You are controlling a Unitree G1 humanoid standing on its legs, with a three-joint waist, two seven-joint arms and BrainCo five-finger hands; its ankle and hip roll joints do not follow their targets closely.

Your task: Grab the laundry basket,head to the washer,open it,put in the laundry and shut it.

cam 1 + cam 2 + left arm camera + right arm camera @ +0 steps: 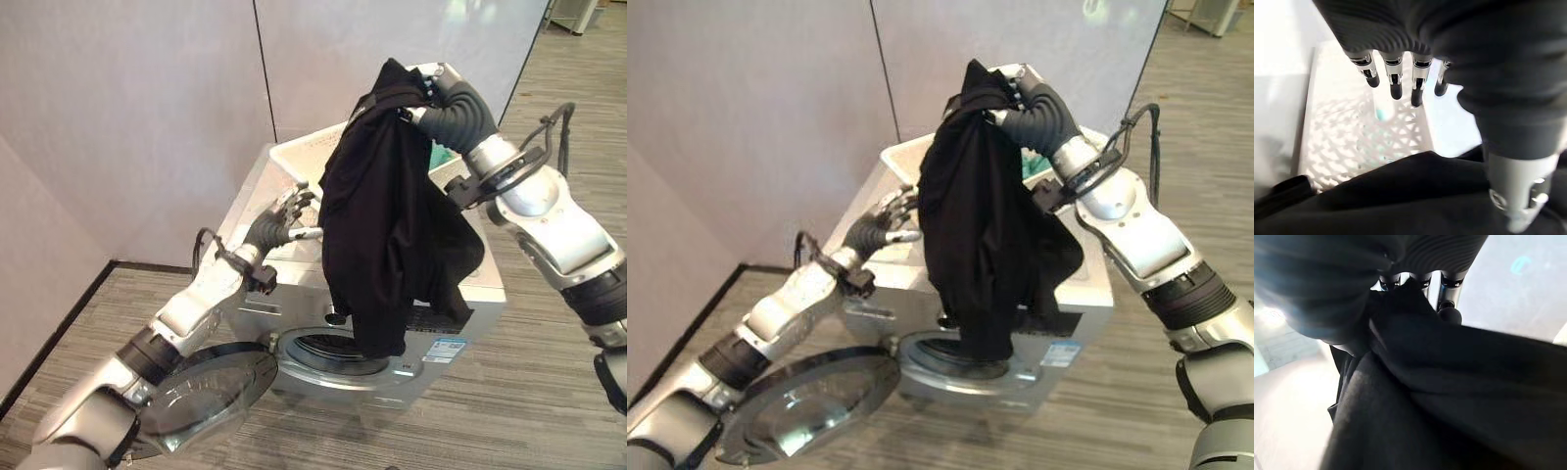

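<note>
Right hand (pixel 443 86) clenches the black garment (pixel 387 225) high above the washer (pixel 460 294); it hangs long-axis vertical, hem at the drum opening (pixel 328 352) (door open). Left hand (pixel 279 220) slack-fingered, empty, beside the basket (pixel 294 157).

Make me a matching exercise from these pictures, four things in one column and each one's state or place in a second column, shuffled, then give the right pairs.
Things:
1. black cloth garment
2. round glass washer door
3. white plastic lattice laundry basket
4. left robot hand

States or places:
A. swung open, low in front of the silver washer
B. fingers straight, holding nothing
C. hanging from the right robot hand above the drum opening
D. sitting on top of the washer

Pairs: 1-C, 2-A, 3-D, 4-B
</note>
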